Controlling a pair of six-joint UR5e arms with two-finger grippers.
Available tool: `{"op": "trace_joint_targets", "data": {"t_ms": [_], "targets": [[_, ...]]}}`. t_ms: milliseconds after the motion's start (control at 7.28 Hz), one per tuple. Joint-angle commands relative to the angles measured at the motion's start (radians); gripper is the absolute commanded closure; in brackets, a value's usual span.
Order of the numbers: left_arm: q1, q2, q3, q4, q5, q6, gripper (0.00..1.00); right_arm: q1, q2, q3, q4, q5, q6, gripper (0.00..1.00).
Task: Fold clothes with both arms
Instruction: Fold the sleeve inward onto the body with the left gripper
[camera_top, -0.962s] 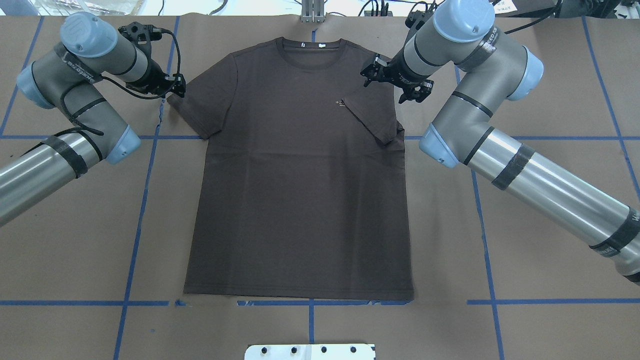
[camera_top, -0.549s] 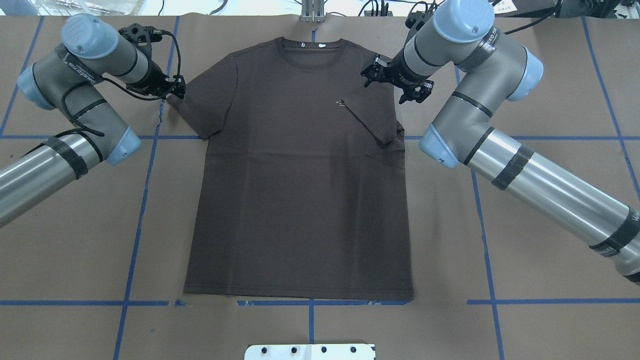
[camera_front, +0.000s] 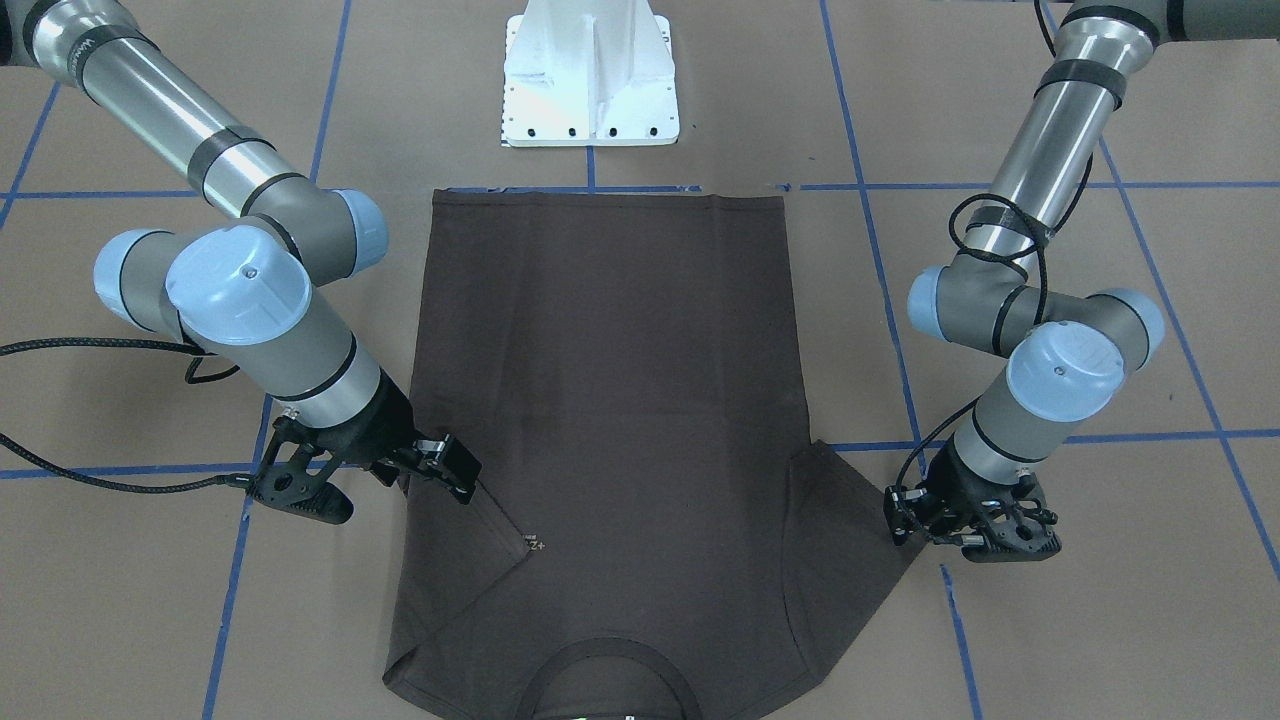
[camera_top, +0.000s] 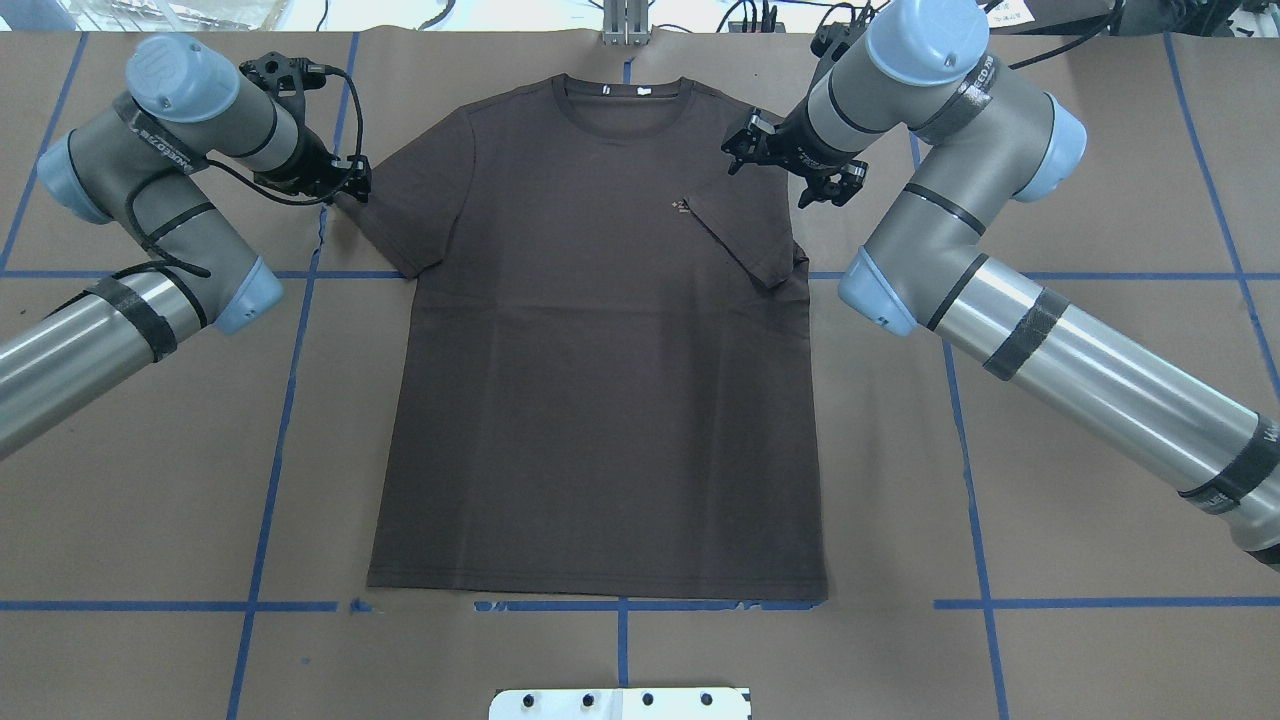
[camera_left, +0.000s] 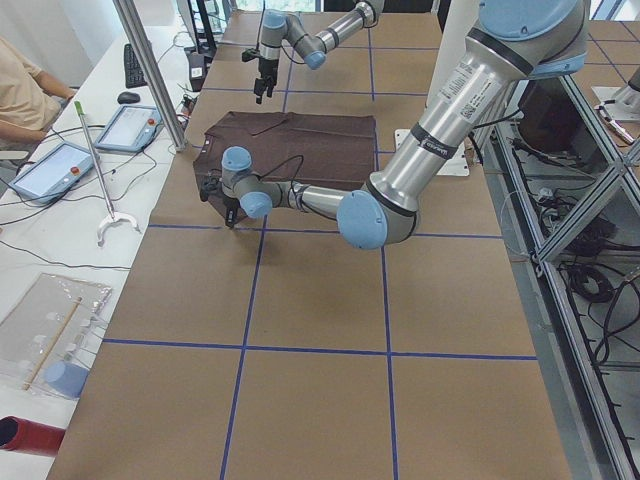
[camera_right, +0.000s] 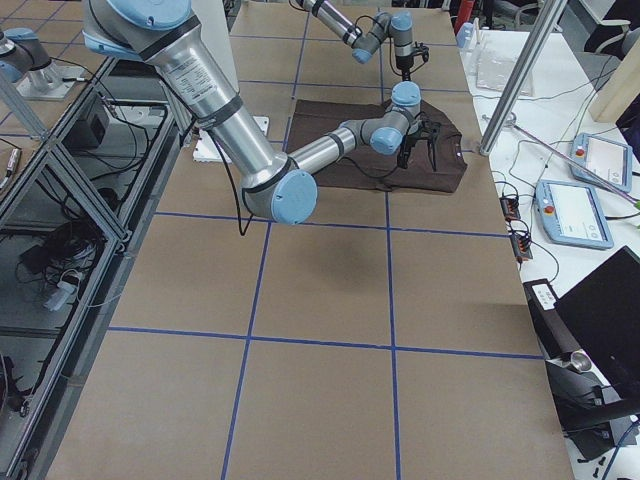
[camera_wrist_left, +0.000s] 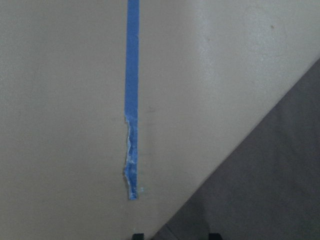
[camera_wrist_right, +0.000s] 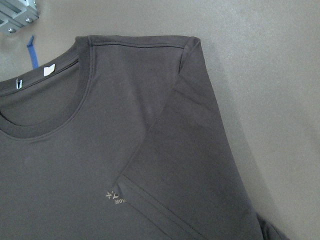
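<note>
The dark brown T-shirt (camera_top: 600, 400) lies flat and face up on the brown table, collar at the far edge. Its sleeve on my right side (camera_top: 745, 230) is folded inward over the chest, partly covering the pale logo (camera_wrist_right: 116, 197). My right gripper (camera_top: 790, 168) hangs open just above that shoulder and holds nothing. The other sleeve (camera_top: 400, 210) is spread out flat. My left gripper (camera_top: 348, 183) is low at that sleeve's outer edge, half open. In the left wrist view its fingertips (camera_wrist_left: 137, 236) stand on either side of the sleeve's corner (camera_wrist_left: 270, 175).
The white pedestal base (camera_front: 590, 80) stands at the near edge behind the shirt's hem. Blue tape lines (camera_top: 300, 320) grid the table. Off the far side there are tablets (camera_left: 130, 128), a metal post (camera_left: 150, 70) and a seated person (camera_left: 25, 95).
My left arm has shifted slightly, bringing its gripper closer in on the spread sleeve's edge. The right arm and the shirt have stayed put.
</note>
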Motion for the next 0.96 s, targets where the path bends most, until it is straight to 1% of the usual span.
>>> {"op": "trace_joint_targets", "data": {"t_ms": [0,137,549,687,824], "targets": [[0.0,0.0,0.0,0.002,-0.001,-0.001,0.81,0.0,0.0,0.0,0.0,0.0,0.001,0.0],[0.0,-0.003,0.0,0.002,-0.001,-0.002,1.0,0.0,0.0,0.0,0.0,0.0,0.001,0.0],[0.003,-0.017,-0.009,0.014,-0.011,-0.006,1.0,0.0,-0.002,0.0,0.0,0.0,0.001,0.0],[0.003,-0.058,-0.012,0.032,-0.02,-0.05,1.0,0.002,-0.005,0.005,0.0,0.003,0.001,0.0],[0.017,-0.104,-0.015,0.053,-0.061,-0.117,1.0,0.006,-0.008,0.011,0.0,0.005,0.001,0.0]]}}
